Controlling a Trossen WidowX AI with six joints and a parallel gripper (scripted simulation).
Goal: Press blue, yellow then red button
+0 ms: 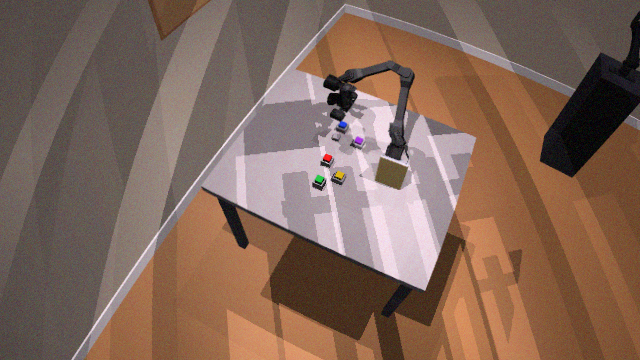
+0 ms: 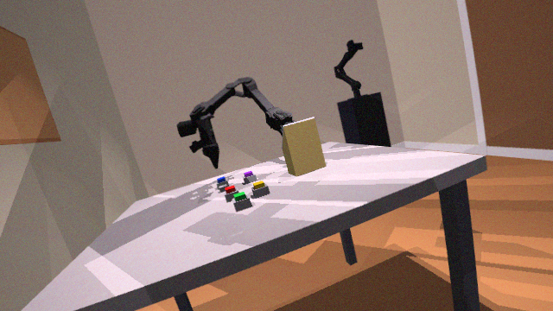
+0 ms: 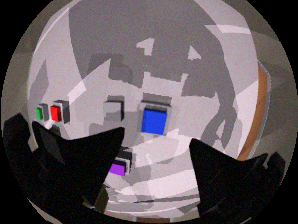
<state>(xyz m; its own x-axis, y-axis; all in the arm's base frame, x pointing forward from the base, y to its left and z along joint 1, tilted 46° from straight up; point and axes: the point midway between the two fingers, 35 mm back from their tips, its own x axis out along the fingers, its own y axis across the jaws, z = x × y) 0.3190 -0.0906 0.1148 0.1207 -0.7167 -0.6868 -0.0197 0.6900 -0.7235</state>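
I see a blue button [image 1: 342, 125], a purple button [image 1: 358, 141], a red button [image 1: 327, 159], a yellow button [image 1: 339, 175] and a green button [image 1: 319, 179], each cap on a grey base. Near the blue one I see a small plain grey block [image 1: 336, 136]. The table [image 1: 390, 240] is pale grey with darker grey patches and whitish stripes, on dark legs. The arm [image 1: 400, 100] and its gripper [image 1: 338, 114] are black. A box [image 1: 391, 172] looks olive-tan to me. The floor [image 1: 200, 300] is orange-brown wood.
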